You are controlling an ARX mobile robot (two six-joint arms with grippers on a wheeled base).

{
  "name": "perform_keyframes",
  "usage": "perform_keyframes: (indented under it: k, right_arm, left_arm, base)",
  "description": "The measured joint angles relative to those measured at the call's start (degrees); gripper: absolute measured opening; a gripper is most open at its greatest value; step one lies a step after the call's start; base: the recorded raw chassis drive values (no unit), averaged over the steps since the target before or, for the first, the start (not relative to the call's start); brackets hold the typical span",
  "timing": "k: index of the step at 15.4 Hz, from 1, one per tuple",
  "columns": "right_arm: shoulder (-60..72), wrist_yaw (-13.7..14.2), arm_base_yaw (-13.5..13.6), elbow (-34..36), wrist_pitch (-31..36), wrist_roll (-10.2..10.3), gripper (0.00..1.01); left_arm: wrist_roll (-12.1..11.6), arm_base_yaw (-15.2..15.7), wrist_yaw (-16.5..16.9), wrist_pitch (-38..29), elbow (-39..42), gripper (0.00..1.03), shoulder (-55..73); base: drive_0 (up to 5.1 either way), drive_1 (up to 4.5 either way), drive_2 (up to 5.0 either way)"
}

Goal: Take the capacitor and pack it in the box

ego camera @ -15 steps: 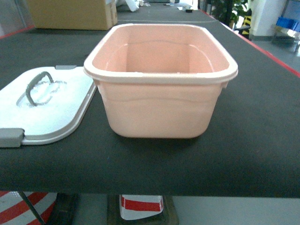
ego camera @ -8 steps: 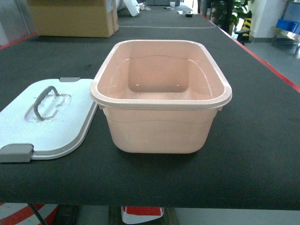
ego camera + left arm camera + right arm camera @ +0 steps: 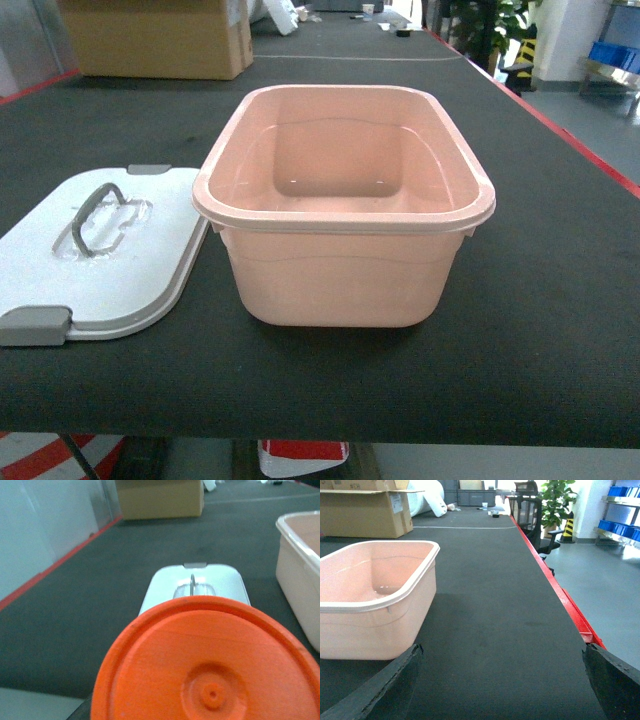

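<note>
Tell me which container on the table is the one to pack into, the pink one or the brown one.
The pale pink tub, open-topped at the near edge with its white lid lying flat beside it. The brown cardboard carton sits far back on the table.

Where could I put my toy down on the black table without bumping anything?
The widest bare patch is right of the pink box, running to the red table edge. There is also a bare strip along the near edge in front of the box. The left side is crowded: the white lid lies beside the box there.
</note>
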State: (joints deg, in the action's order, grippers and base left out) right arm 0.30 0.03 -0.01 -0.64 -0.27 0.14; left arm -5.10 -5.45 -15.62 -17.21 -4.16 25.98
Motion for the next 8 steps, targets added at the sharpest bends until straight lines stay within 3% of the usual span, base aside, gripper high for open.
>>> perform_keyframes:
  k: [2,3,5,8]
  right_arm:
    - [0.0,0.0,0.0,0.0,0.0,0.0,0.98]
    - [0.0,0.0,0.0,0.0,0.0,0.0,0.98]
    - [0.0,0.0,0.0,0.0,0.0,0.0,0.98]
    - [0.0,0.0,0.0,0.0,0.0,0.0,0.98]
  left_arm:
    - [0.8,-3.7,1.9,-20.4,-12.4,0.43,24.0]
    - [2.0,-5.8,2.4,-24.6,-17.6,0.43,32.6]
    - [3.5,-9.6,1.9,-26.1,-24.7,0.43,45.7]
    - [6.6,-19.6,1.1,-24.5,-37.6,0.43,62.5]
  base:
    - [0.0,0.00,0.0]
    - [0.0,0.00,0.0]
    - [0.0,0.00,0.0]
    - [0.0,0.00,0.0]
